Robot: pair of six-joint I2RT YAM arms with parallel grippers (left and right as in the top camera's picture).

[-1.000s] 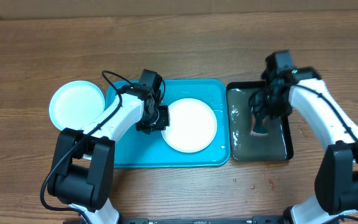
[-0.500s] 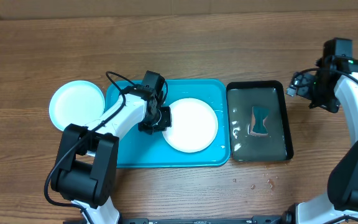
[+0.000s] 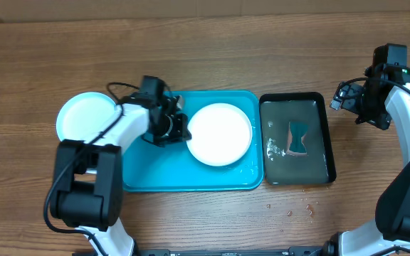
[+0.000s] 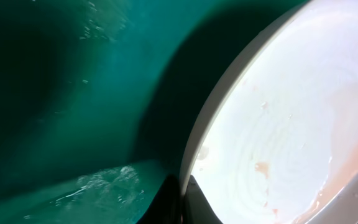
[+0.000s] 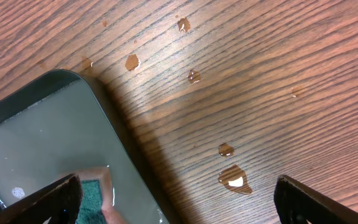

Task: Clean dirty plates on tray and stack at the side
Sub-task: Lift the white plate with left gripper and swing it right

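Note:
A white plate (image 3: 219, 134) with reddish-orange smears (image 4: 278, 124) sits over the turquoise tray (image 3: 191, 178), its left edge raised. My left gripper (image 3: 177, 129) is shut on that plate's left rim; in the left wrist view the dark fingertips (image 4: 194, 202) pinch the rim at the bottom edge. A second pale plate (image 3: 86, 118) with a light-blue rim lies on the table left of the tray. My right gripper (image 3: 371, 104) hangs open and holds nothing, over bare wood right of the black tray; its fingers (image 5: 42, 200) stand wide apart.
A black tray (image 3: 297, 142) holding water and a teal sponge (image 3: 298, 137) stands right of the turquoise tray; its corner (image 5: 36, 124) and the sponge (image 5: 95, 194) show in the right wrist view. Water drops (image 5: 234, 177) dot the wood beside it.
My left gripper closed on the white plate's rim. My right gripper let the sponge go in the black tray, opened and swung right.

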